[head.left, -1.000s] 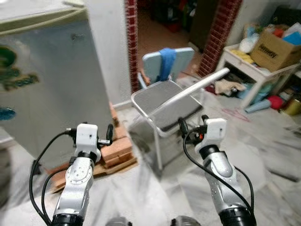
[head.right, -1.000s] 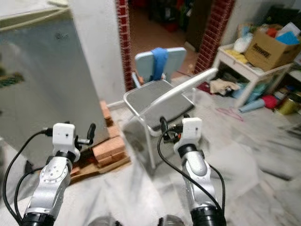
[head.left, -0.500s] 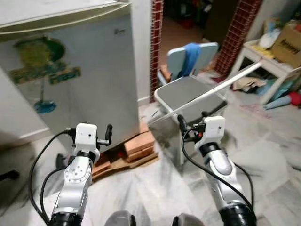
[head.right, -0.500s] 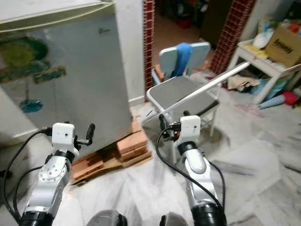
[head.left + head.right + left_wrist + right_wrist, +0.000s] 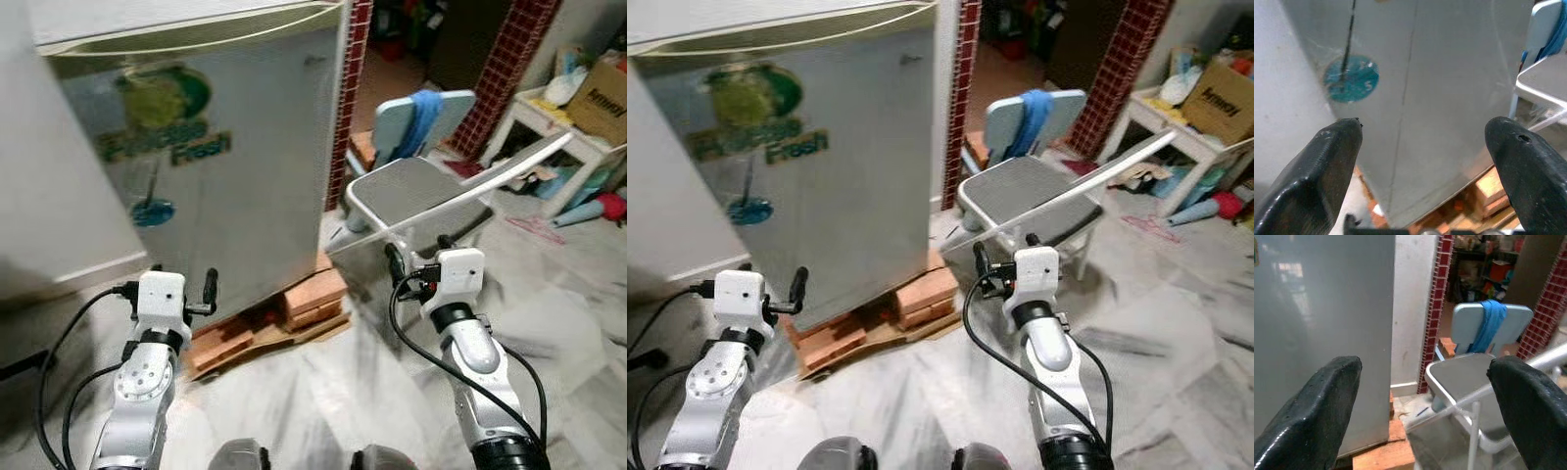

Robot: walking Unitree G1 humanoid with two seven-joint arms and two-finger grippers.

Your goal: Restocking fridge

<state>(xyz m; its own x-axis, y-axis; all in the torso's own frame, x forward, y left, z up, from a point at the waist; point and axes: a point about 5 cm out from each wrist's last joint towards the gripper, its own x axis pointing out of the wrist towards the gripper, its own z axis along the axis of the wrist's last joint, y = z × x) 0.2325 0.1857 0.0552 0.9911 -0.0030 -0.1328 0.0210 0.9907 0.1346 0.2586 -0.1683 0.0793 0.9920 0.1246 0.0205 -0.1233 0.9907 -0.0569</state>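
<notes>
I find the tall grey metal fridge (image 5: 196,166) closed at eleven o'clock, raised on bricks (image 5: 313,299). Left gripper (image 5: 1425,161) and right gripper (image 5: 1425,401) gape wide, empty. I judge the door heavy, slick; neither gripper holds its edge.

Even indoor daylight — motion blur on the floor (image 5: 323,392), soft edges

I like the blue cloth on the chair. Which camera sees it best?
The right wrist view: the blue cloth hangs over the chair back, sharp, unblocked and right of the middle. Both eye views show it smaller, farther off. The left wrist view catches just a sliver at the edge.
</notes>
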